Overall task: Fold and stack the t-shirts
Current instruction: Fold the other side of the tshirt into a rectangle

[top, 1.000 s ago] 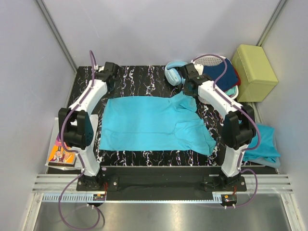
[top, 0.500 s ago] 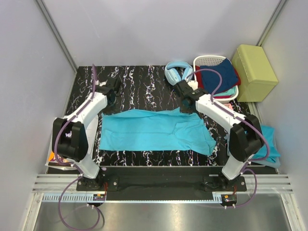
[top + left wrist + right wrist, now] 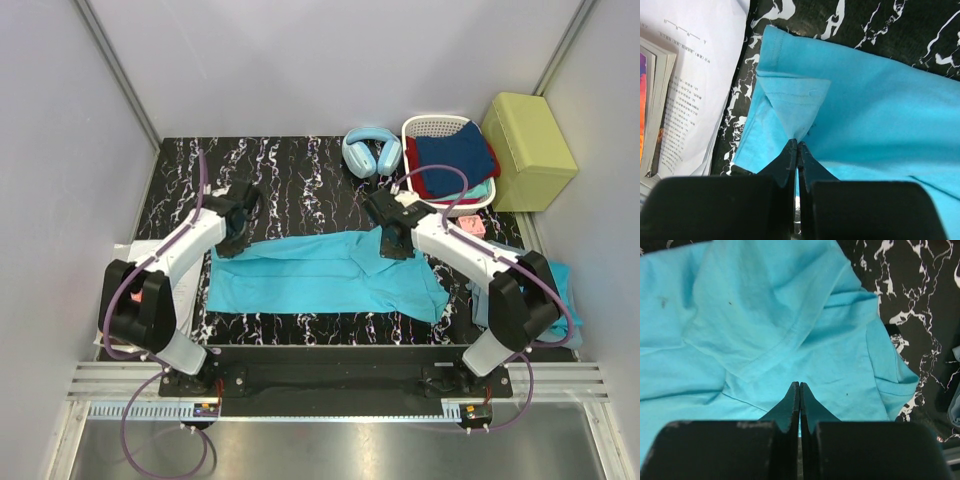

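Legible text: none. White printed sheet (image 3: 695,75), left edge of surface: approx. a dozen lines of small black print plus a short heading line, all too fine/blurred to read. Adjacent booklet (image 3: 654,110), colour cover: no wording made out.

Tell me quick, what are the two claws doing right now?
Left gripper: shut, pinching the t-shirt.
Right gripper: shut, empty above the same t-shirt.

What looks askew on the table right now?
The t-shirt lies uneven: its right end is bunched, with a sleeve corner jutting toward the near right. A second turquoise shirt sits crumpled at the far right.
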Robot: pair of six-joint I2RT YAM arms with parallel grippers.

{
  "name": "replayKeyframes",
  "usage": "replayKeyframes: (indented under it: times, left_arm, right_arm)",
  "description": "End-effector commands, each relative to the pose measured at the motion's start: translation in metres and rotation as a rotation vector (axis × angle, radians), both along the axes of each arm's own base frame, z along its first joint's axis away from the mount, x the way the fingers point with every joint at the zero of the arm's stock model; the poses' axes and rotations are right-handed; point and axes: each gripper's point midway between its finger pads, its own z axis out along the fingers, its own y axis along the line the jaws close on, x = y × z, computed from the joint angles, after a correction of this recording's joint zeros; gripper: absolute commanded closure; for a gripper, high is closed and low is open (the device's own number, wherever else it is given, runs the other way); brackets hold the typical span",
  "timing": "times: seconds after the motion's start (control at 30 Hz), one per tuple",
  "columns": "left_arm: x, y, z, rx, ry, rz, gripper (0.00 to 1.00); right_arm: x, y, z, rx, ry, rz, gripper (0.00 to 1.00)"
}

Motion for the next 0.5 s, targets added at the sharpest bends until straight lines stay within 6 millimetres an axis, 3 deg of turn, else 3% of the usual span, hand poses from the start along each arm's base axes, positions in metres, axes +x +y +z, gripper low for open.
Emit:
replayKeyframes:
  times: [0.0, 0.1, 0.17, 0.27, 0.3, 0.37, 0.47]
  left_arm:
    - [-0.008, 0.007, 0.004, 0.031, -0.024, 0.023, 1.0]
    - [-0.007, 0.008, -0.001, 0.039, -0.01, 0.024, 1.0]
    - [-0.004, 0.008, 0.0, 0.047, -0.01, 0.025, 0.99]
    - [0.001, 0.008, 0.001, 0.063, -0.014, 0.023, 0.89]
    - [0.002, 0.008, 0.003, 0.065, -0.019, 0.017, 0.82]
    - [0.006, 0.007, 0.009, 0.068, -0.037, 0.012, 0.78]
    - [0.01, 0.007, 0.015, 0.063, -0.059, 0.012, 0.67]
  right_arm:
    - [-0.014, -0.006, -0.001, 0.0, -0.003, -0.037, 1.0]
    - [-0.008, -0.001, -0.005, 0.009, -0.019, -0.019, 1.0]
    - [-0.002, 0.009, -0.009, 0.026, -0.006, 0.01, 0.91]
    - [0.004, 0.02, -0.012, 0.046, 0.009, 0.037, 0.82]
    - [0.006, 0.022, -0.01, 0.054, 0.003, 0.049, 0.81]
    - [0.009, 0.028, -0.004, 0.072, -0.013, 0.059, 0.77]
    - [0.009, 0.029, -0.012, 0.06, 0.006, 0.073, 0.72]
